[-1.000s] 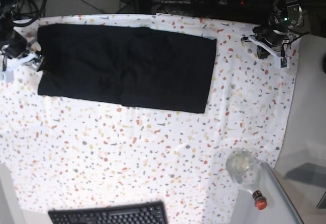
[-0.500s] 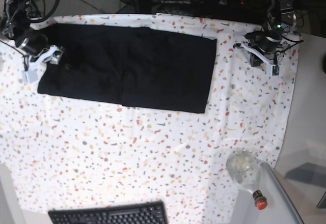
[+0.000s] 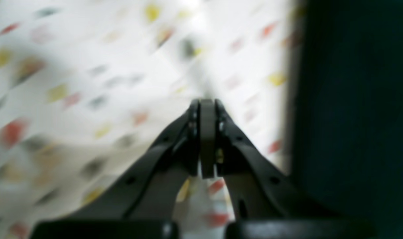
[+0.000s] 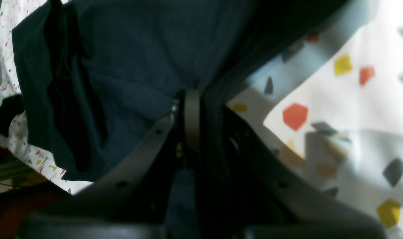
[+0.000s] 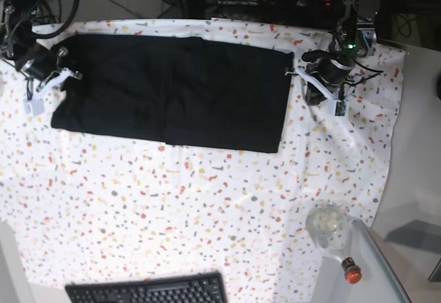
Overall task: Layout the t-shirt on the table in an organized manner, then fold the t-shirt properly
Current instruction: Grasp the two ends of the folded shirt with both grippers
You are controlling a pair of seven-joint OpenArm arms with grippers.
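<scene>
The t-shirt (image 5: pixel 172 93) lies spread as a broad black rectangle on the speckled surface (image 5: pixel 172 206), toward 12 o'clock in the base view. The right claw (image 4: pixel 192 109) is pressed together, pinching the t-shirt's fabric at its 9 o'clock edge. The left claw (image 3: pixel 207 132) is pressed together on nothing, over bare cloth just beside the t-shirt's 3 o'clock edge. A keyboard (image 5: pixel 148 290) sits at 6 o'clock.
</scene>
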